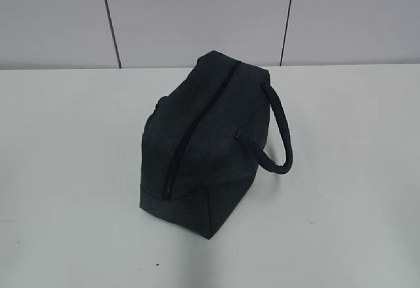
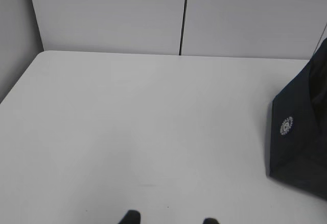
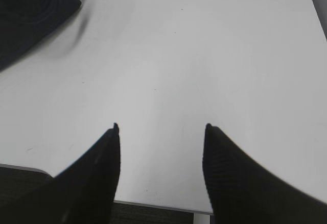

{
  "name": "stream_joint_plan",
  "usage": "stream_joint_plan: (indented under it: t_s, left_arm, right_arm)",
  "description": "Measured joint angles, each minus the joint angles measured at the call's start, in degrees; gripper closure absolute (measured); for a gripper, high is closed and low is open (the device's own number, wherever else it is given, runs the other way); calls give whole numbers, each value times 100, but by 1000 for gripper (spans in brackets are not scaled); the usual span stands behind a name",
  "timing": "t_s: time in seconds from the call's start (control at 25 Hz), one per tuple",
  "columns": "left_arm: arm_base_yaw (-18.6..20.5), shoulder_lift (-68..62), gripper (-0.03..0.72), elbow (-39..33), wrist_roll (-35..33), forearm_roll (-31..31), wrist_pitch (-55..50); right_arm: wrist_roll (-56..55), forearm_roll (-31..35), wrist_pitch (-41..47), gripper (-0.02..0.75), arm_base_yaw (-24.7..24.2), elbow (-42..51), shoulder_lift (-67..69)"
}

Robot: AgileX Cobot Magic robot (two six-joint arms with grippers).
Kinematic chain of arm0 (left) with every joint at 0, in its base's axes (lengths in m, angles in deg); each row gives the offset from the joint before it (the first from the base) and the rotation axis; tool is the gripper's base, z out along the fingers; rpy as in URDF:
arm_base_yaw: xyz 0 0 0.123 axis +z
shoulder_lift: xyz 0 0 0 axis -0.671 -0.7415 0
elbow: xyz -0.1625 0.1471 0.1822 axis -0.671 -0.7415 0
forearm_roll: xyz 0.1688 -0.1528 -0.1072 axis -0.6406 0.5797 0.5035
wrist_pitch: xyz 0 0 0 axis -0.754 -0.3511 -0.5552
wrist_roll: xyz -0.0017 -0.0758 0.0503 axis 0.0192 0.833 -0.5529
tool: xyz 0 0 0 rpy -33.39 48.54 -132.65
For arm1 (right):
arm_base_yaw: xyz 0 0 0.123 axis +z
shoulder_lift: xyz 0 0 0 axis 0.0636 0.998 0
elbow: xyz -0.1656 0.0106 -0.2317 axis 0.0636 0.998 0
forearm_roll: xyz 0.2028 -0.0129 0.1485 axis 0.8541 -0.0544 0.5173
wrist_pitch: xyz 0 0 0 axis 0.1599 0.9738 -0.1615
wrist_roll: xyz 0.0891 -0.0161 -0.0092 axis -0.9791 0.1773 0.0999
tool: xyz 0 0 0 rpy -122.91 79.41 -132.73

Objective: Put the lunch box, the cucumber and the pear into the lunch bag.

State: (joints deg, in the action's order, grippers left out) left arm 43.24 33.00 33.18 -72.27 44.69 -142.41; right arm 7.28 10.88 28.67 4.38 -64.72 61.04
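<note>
The dark navy lunch bag (image 1: 203, 147) stands in the middle of the white table, its black zipper (image 1: 190, 134) shut along the top and its padded handle (image 1: 279, 134) looping to the right. It also shows at the right edge of the left wrist view (image 2: 301, 132) and the top left corner of the right wrist view (image 3: 30, 9). The lunch box, the cucumber and the pear are out of view. My left gripper (image 2: 171, 219) is open and empty over bare table left of the bag. My right gripper (image 3: 161, 127) is open and empty near the table's front edge.
The white table (image 1: 72, 170) runs back to a grey panelled wall (image 1: 197, 12). Its front edge (image 3: 153, 203) lies just under my right gripper. Neither arm shows in the exterior view.
</note>
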Motion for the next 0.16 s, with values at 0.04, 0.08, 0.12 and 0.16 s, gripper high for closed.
stream_joint_plan:
  t_s: [0.04,0.08,0.12,0.16]
  left_arm:
    - [0,0,449,0,0,0,0]
    - [0,0,449,0,0,0,0]
    - [0,0,449,0,0,0,0]
    - [0,0,449,0,0,0,0]
  right_arm:
    - [0,0,0,325,0,0,0]
    - [0,0,0,325,0,0,0]
    - [0,0,0,325,0,0,0]
    - [0,0,0,325,0,0,0]
